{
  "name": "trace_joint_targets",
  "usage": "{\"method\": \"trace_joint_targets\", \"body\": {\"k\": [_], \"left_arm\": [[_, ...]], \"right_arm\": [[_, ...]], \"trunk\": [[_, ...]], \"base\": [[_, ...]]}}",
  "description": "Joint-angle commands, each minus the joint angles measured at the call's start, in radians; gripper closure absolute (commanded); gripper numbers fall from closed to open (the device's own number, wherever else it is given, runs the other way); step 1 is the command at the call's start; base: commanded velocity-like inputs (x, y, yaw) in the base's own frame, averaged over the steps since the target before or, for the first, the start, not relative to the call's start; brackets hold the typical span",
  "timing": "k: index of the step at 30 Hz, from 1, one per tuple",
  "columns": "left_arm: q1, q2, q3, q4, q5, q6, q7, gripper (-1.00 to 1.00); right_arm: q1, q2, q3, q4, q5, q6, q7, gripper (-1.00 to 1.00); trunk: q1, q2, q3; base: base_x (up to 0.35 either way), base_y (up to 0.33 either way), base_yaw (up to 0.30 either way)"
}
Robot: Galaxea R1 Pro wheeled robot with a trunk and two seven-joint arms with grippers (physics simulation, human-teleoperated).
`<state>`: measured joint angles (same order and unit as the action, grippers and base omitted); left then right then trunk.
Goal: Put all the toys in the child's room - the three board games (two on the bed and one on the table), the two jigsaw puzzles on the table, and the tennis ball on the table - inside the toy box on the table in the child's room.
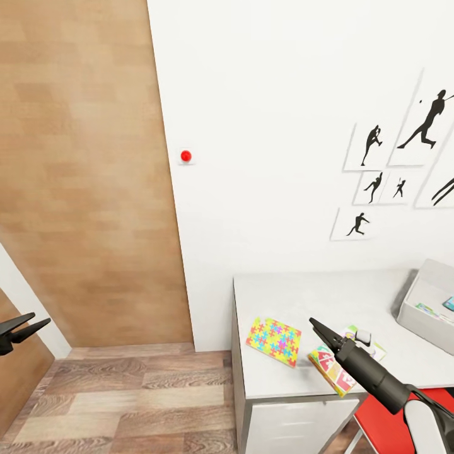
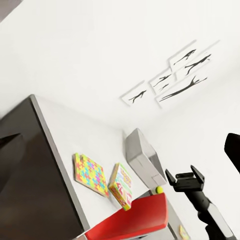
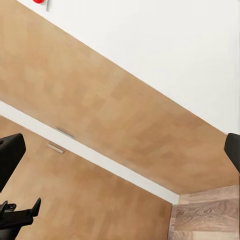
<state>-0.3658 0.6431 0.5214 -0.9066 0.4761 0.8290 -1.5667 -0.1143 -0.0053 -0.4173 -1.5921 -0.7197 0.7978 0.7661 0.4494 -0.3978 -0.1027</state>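
Looking down from the head view, the table (image 1: 378, 296) stands against the white wall, its pale top carrying a jigsaw puzzle (image 1: 274, 340) near the front left corner. Just beside it toward the right lies a board game (image 1: 334, 373) at the front edge, partly behind the right gripper (image 1: 313, 323), whose fingers are wide open with nothing between them. The toy box (image 1: 424, 309) sits at the table's right end, small printed items inside it. Baseball posters (image 1: 378, 183) hang above, and a red chair (image 1: 394, 429) stands before the table. The left gripper (image 1: 28, 328) hovers over the wood floor (image 1: 139, 397), well apart from the table, fingers wide open and empty.

In the left wrist view, the jigsaw puzzle (image 2: 90, 173), board game (image 2: 120, 186) and toy box (image 2: 143, 157) line the tabletop, with the tennis ball (image 2: 159, 189) beside the toy box.

The right wrist view faces a wooden door (image 3: 100, 125) and white wall; the jaws are wide open here.
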Motion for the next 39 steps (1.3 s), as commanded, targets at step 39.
{"method": "trace_joint_targets", "body": {"k": [39], "left_arm": [[-0.007, -0.184, -0.214, -0.154, -0.003, 0.035, 0.375, -1.00]], "right_arm": [[-0.615, 0.113, 0.265, 0.212, -0.034, 0.234, -1.032, -1.00]], "trunk": [[0.001, -0.002, -0.002]], "base": [[0.001, 0.000, 0.000]]}}
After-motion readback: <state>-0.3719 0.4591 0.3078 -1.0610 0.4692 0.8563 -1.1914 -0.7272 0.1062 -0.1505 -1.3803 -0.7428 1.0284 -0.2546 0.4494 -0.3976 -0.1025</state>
